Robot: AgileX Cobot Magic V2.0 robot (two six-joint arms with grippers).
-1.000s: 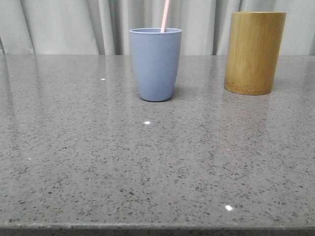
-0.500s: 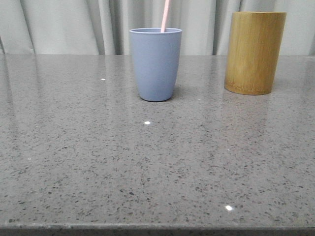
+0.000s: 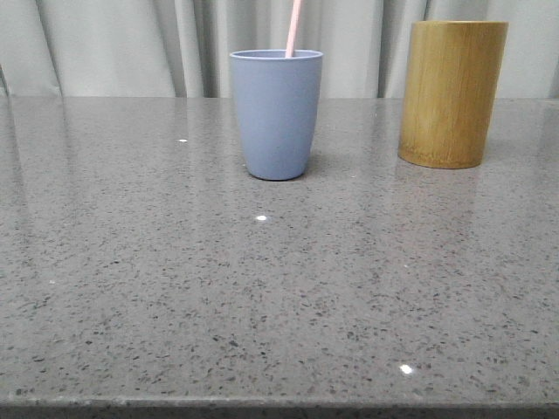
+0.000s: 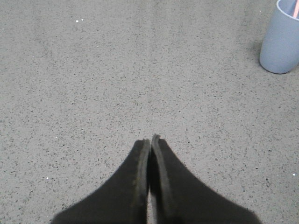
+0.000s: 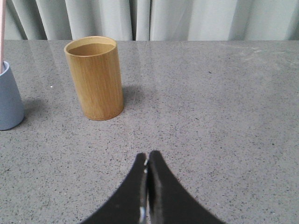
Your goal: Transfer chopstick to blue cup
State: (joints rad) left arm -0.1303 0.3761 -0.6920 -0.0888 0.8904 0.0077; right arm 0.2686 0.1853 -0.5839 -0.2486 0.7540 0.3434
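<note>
The blue cup (image 3: 276,113) stands upright at the back middle of the grey table. A pale pink chopstick (image 3: 293,28) stands in it, leaning and sticking out above the rim. The cup also shows in the left wrist view (image 4: 281,39) with the pink chopstick (image 4: 295,8) inside, and in the right wrist view (image 5: 9,98) with the chopstick (image 5: 2,28). My left gripper (image 4: 150,138) is shut and empty, low over bare table well short of the cup. My right gripper (image 5: 148,155) is shut and empty, short of the bamboo holder. Neither gripper shows in the front view.
A tan bamboo cylinder holder (image 3: 452,93) stands upright at the back right, also in the right wrist view (image 5: 95,78); its inside looks empty. A pale curtain (image 3: 131,44) hangs behind the speckled grey table (image 3: 262,297).
</note>
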